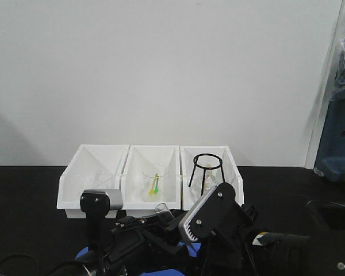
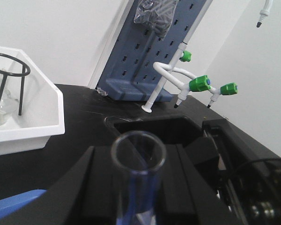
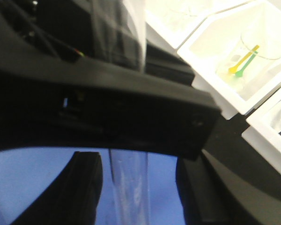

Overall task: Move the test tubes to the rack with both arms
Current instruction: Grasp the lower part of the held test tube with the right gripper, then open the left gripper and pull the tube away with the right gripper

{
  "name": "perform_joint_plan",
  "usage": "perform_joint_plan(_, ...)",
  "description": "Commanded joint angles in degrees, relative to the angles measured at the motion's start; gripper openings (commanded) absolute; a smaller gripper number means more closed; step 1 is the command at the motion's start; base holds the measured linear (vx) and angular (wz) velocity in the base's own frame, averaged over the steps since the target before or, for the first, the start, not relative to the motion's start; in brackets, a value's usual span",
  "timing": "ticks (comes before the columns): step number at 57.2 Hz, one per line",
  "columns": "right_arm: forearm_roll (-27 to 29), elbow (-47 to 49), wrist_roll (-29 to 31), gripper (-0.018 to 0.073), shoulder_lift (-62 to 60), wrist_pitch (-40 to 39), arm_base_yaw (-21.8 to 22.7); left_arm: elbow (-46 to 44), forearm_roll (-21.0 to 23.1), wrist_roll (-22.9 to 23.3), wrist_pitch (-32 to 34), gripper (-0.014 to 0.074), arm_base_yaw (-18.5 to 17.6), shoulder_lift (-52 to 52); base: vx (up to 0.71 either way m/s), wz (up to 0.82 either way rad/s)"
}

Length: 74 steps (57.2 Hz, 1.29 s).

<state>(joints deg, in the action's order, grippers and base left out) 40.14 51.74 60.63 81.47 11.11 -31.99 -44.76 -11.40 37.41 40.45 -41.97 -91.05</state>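
A clear test tube is held tilted between the black fingers of my left gripper, which is shut on it; the open round rim faces the camera. In the front view that rim pokes up between the two arms, low in the picture. In the right wrist view the lower part of the tube hangs below the left gripper's black body. My right gripper straddles it, open, with blue gaps on both sides. The rack is out of view.
Three white bins line the back of the black table: one with a beaker, one with a beaker holding yellow and green sticks, one with a black wire tripod. A blue tray lies below the grippers. A blue pegboard with green-capped taps stands to the right.
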Motion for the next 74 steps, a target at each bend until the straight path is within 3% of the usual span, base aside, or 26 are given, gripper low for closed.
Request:
perform_joint_plan(1,0.86,2.21,-0.05,0.0394,-1.48,-4.02,0.03,-1.92,0.50,0.63,5.04,-0.0001,-0.23,2.24,0.00,0.00)
perform_joint_plan(19,1.78,2.21,-0.05,0.0308,-1.37,-4.24,0.03,-1.92,0.50,0.63,5.04,-0.0001,-0.23,2.24,0.00,0.00)
perform_joint_plan(31,4.81,2.21,0.01,0.0162,-1.37,-4.24,0.03,-1.92,0.39,3.99,5.04,-0.0001,-0.23,2.24,0.00,0.00)
perform_joint_plan(44,5.09,2.21,0.28,-0.0001,-1.37,-3.91,0.03,-1.92,0.40,4.07,5.04,0.0002,-0.23,2.24,0.00,0.00)
perform_joint_plan(51,5.09,2.21,0.23,-0.0014,-1.37,-3.80,0.03,-1.92,0.40,4.07,5.04,0.0016,-0.23,2.24,0.00,0.00)
perform_joint_plan(61,5.09,2.21,0.23,-0.0012,-1.37,-3.51,0.03,-1.92,0.40,4.07,5.04,0.0100,-0.23,2.24,0.00,0.00)
perform_joint_plan(74,5.09,2.21,0.17,-0.0012,-1.37,-3.51,0.03,-1.92,0.45,4.07,5.34,0.0343,-0.23,2.24,0.00,0.00)
